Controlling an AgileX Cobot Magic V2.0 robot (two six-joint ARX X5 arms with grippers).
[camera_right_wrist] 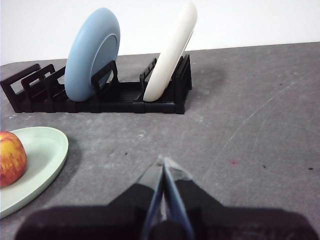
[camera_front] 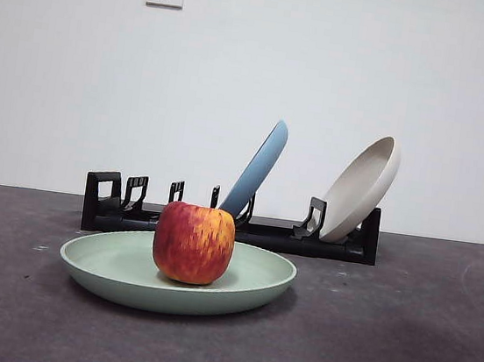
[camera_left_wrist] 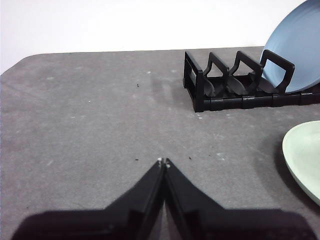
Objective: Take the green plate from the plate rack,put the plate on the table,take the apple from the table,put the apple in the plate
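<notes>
Apple [camera_front: 194, 243] sits in the green plate [camera_front: 247, 283] on our surface [camera_front: 399, 342], before the plate rack [camera_front: 323, 242]; our left claw [camera_left_wrist: 163, 161] and right claw [camera_right_wrist: 162, 160] are both clenched, holding nothing.

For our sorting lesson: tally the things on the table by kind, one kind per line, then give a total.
Plates: 3, namely the green plate, the light blue plate and the beige plate
Apples: 1, the apple
Racks: 1, the plate rack
Total: 5
</notes>
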